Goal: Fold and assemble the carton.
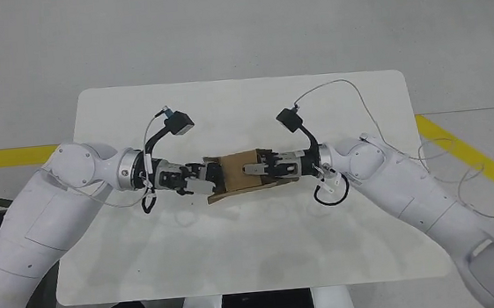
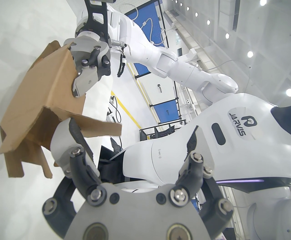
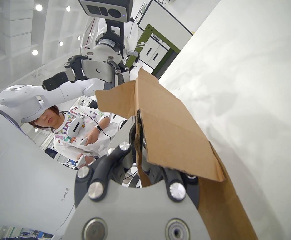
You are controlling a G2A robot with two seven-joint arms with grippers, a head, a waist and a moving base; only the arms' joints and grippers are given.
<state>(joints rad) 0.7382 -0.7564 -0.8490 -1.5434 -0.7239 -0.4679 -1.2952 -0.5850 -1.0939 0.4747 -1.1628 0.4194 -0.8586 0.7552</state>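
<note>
I work in a large robot lab or test hall, not a home. My table (image 1: 225,103) is a plain white slab standing on a smooth grey floor (image 1: 218,24) marked with a broad yellow line (image 1: 0,158). Overhead is a high pale ceiling (image 2: 261,27) with rows of round lights (image 2: 250,54). Blue panels (image 2: 169,111) on black frames stand in a row beside another yellow floor stripe, a cable (image 2: 116,106) trails over the floor, and white cabinets (image 3: 155,54) sit beside a green frame (image 3: 164,41).
</note>
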